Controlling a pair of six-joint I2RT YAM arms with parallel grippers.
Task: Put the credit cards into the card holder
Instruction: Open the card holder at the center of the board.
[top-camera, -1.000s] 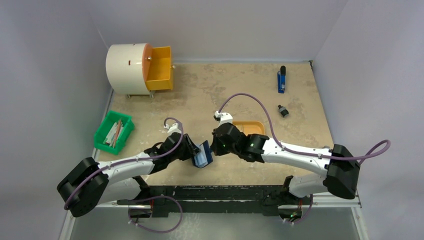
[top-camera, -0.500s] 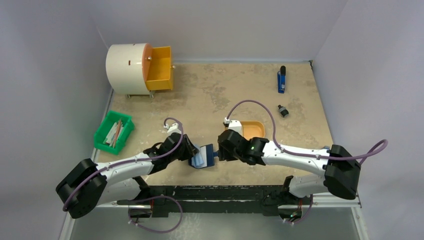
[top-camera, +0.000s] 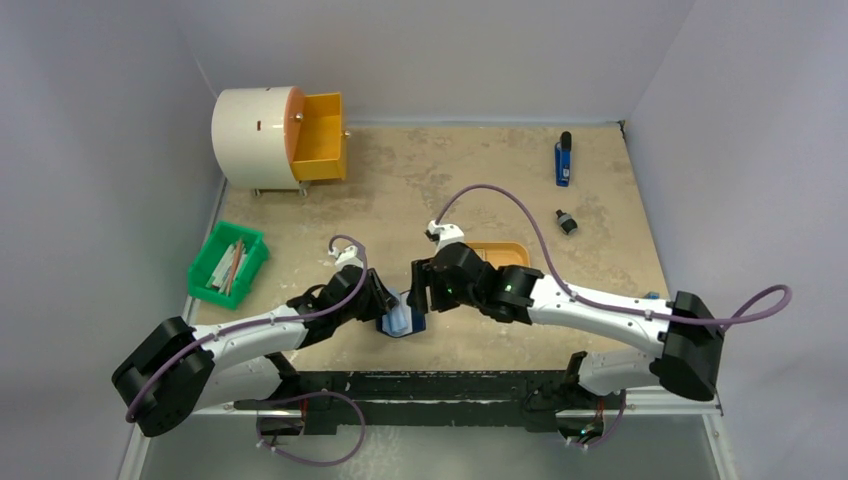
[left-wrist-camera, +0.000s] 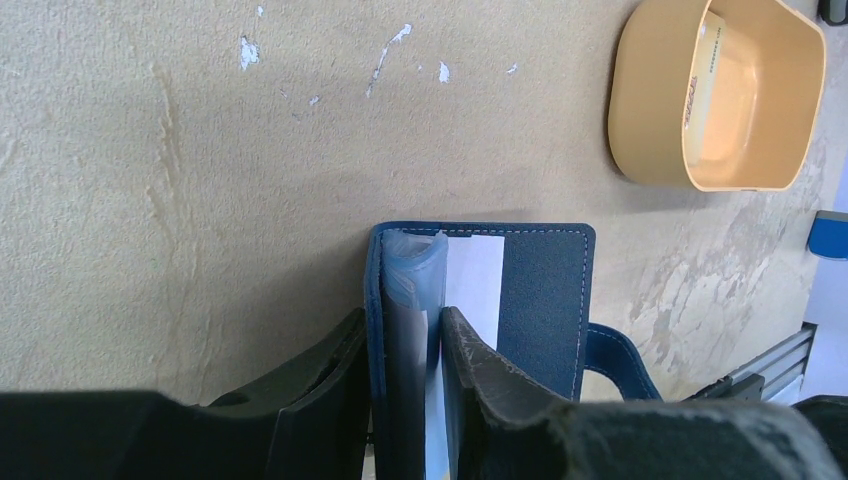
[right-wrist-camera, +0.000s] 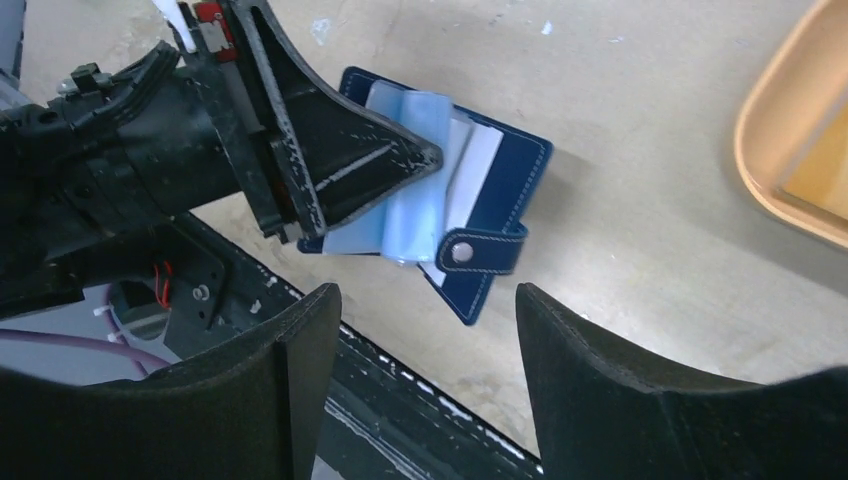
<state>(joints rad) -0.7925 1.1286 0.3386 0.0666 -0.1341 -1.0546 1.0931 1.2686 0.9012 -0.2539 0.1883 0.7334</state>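
Clamping the card holder (left-wrist-camera: 540, 290), the left gripper (left-wrist-camera: 403, 320) — right gripper (right-wrist-camera: 428, 295) spread wide, empty.

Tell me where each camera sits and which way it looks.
Top external: high behind the arms, facing down at the table; both arms show.
Left wrist: on the left arm, facing the card holder pinched by the left gripper; its fingers show.
Right wrist: on the right arm, facing that holder; the open right gripper and left gripper show.
Shared: both wrists see the holder.
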